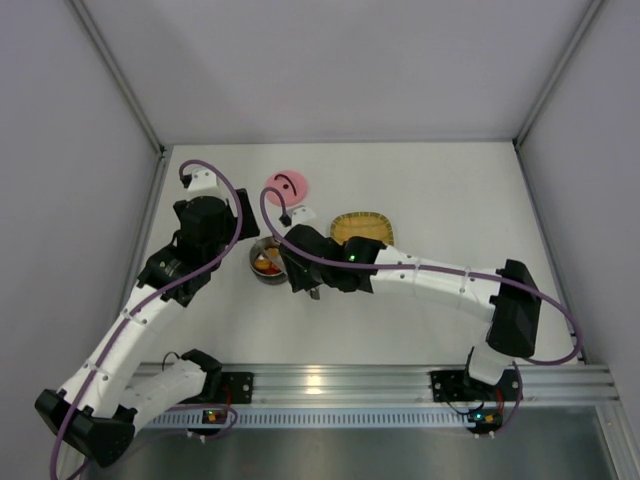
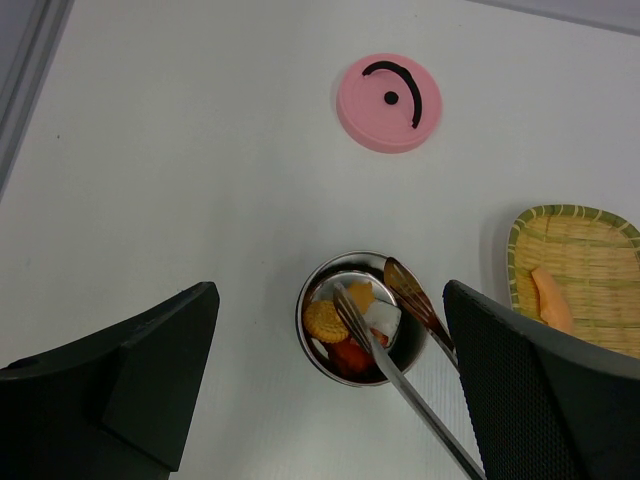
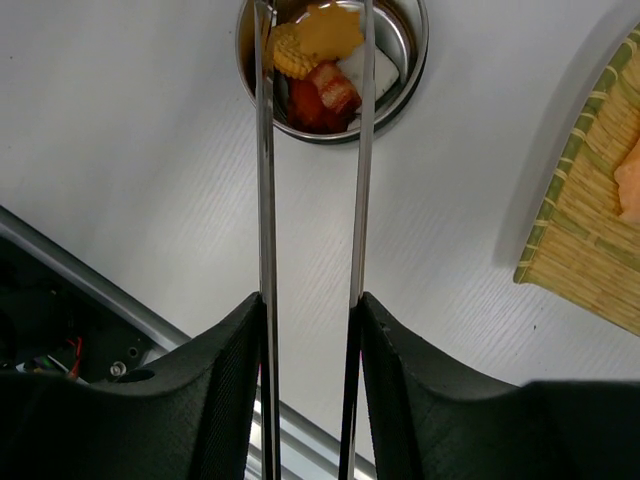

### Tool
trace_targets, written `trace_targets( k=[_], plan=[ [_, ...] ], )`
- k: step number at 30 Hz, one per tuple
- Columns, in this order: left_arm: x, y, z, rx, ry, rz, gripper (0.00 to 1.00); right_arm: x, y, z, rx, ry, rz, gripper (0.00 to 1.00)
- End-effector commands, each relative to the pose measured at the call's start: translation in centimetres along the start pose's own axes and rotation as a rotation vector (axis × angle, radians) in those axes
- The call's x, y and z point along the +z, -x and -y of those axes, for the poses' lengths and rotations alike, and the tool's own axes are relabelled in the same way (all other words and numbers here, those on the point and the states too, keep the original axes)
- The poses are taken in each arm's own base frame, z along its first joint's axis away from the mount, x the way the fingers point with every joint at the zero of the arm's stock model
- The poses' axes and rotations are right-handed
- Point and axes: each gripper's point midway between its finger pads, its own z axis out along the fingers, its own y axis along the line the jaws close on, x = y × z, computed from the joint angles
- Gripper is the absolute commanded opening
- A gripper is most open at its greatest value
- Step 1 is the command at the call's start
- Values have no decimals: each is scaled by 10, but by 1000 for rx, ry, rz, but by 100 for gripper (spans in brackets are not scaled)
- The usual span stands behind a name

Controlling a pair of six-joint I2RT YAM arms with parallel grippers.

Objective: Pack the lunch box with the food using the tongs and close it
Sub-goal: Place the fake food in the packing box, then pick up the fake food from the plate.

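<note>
The steel lunch box (image 2: 303,325) stands open on the white table, with several pieces of food (image 2: 326,319) inside: a round cracker, orange and red bits, a white piece. My right gripper (image 3: 310,300) holds the tongs (image 3: 266,200), one finger against each arm. The tongs' tips are spread and reach into the lunch box (image 3: 421,48) over the food (image 3: 322,62). My left gripper (image 2: 330,296) hangs open above the box with nothing in it. The pink lid (image 2: 389,102) lies flat farther back. In the top view both grippers (image 1: 240,215) (image 1: 305,270) flank the lunch box (image 1: 266,262).
A yellow woven tray (image 2: 585,245) lies right of the box with one orange piece (image 2: 552,297) on it. The tray (image 1: 362,226) sits just behind my right arm. Grey walls close the table on three sides; the metal rail runs along the near edge.
</note>
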Motion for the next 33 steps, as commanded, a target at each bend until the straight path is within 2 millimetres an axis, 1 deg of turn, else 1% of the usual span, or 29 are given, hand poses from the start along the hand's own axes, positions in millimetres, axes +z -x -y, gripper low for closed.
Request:
trace_targets(
  k=[1, 7, 10, 11, 12, 13, 14, 15, 17, 18, 19, 20, 21, 22, 23, 24, 25, 26, 27, 28, 30, 31, 33],
  plan=[
    [-1, 13, 0, -11, 9, 39, 99, -19, 34, -21, 17, 63, 109, 41],
    [0, 13, -1, -12, 12, 37, 99, -26, 36, -15, 19, 51, 121, 41],
    [0, 13, -1, -11, 12, 39, 99, -37, 40, -2, 25, 8, 144, 41],
    [0, 12, -1, -9, 11, 37, 99, -38, 39, 6, 26, -19, 151, 41],
    [0, 12, -1, -10, 12, 37, 99, -47, 41, 10, 35, -23, 164, 42],
    [0, 13, -1, -10, 10, 38, 99, -50, 41, 17, 44, -37, 169, 42],
    [0, 12, -1, -10, 12, 37, 99, -50, 34, 27, 45, -65, 165, 42],
    [0, 13, -1, -11, 12, 39, 99, -61, 37, 33, 59, -66, 186, 42],
    [-1, 13, 0, -11, 9, 39, 99, -63, 25, 55, 71, -132, 178, 43],
    [0, 13, -1, -11, 10, 38, 99, -72, 24, 63, 86, -143, 192, 43],
    [-1, 13, 0, -12, 9, 39, 99, -71, 13, 73, 91, -172, 176, 43],
    [0, 13, -1, -11, 9, 38, 99, -74, 8, 82, 94, -197, 174, 43],
    [0, 13, 0, -11, 8, 37, 99, -80, 7, 88, 111, -201, 185, 43],
    [-1, 13, 0, -11, 4, 39, 99, -77, -3, 96, 120, -222, 169, 44],
    [-1, 13, 0, -11, 4, 39, 99, -82, -6, 104, 129, -233, 174, 44],
    [-1, 13, 0, -12, 4, 37, 99, -83, -10, 109, 136, -247, 171, 44],
    [0, 13, 0, -12, 4, 37, 99, -82, -12, 118, 157, -268, 169, 44],
    [0, 12, 0, -12, 6, 36, 99, -82, -20, 126, 166, -275, 161, 44],
    [0, 13, 0, -13, 4, 37, 99, -81, -23, 130, 177, -277, 155, 44],
    [0, 12, 0, -11, 5, 35, 99, -77, -30, 139, 189, -290, 139, 43],
    [0, 13, 1, -12, 3, 36, 99, -76, -32, 145, 206, -288, 143, 44],
    [0, 13, 1, -12, 3, 35, 99, -72, -38, 151, 209, -295, 124, 43],
    [1, 11, 1, -12, 3, 33, 99, -66, -40, 154, 215, -296, 115, 43]
  ],
)
